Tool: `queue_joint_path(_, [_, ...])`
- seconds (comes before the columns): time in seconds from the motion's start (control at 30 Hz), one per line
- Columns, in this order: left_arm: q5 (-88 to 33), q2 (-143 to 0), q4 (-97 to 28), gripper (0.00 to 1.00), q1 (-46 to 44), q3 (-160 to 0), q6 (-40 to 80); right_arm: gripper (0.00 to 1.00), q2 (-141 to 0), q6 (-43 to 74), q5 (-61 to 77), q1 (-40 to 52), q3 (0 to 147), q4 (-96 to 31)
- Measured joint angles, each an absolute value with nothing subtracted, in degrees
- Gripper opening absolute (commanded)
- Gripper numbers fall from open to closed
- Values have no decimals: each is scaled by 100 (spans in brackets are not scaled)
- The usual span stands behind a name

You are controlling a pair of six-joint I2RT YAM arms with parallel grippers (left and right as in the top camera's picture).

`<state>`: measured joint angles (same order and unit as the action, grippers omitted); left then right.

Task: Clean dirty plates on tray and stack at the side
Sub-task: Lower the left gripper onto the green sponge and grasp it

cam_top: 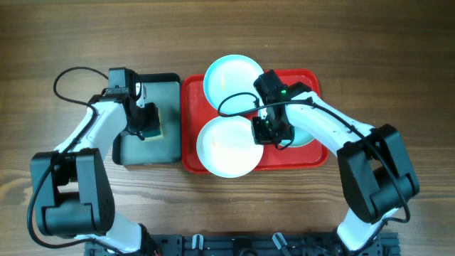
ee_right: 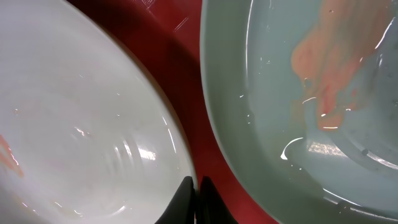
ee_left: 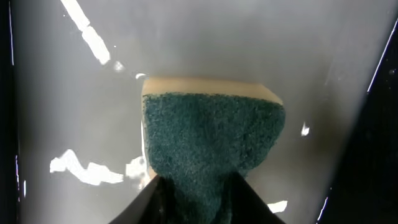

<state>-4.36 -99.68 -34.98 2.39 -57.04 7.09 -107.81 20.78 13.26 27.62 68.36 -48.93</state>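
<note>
Left tool (ee_left: 196, 202) clamps a green sponge (ee_left: 211, 134) over the black tray (cam_top: 169, 107), frame left. Right tool (ee_right: 195, 202), fingers pressed together, sits between white plate (cam_top: 226, 148) and turquoise plate (ee_right: 298, 93) on the red tray (cam_top: 190, 99), centre.

Robot lab bench (wood-grain table (cam_top: 398, 43), black mounting rail (cam_top: 234, 245)).

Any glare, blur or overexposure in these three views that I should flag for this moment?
Overhead: sharp and evenly lit, though the white plate looks nearly blown out. Left wrist: sponge texture is crisp, with white glare streaks on the grey tray floor. Right wrist: very close and soft, with glints on the turquoise plate.
</note>
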Motion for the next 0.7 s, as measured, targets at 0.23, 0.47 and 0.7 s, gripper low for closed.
queue_joint_path(0.23, [-419, -9998, -3500, 25, 176, -5704, 709, 5, -10781, 2078, 1326, 2762, 6836, -4895])
queue_joint_path(0.47, [-414, -9998, -3483, 16, 176, -5647, 711, 5, -10781, 2078, 1326, 2762, 6836, -4895])
queue_joint_path(0.7, [-416, -9998, -3426, 4, 176, -5575, 676, 5, -10781, 2078, 1323, 2762, 6836, -4895])
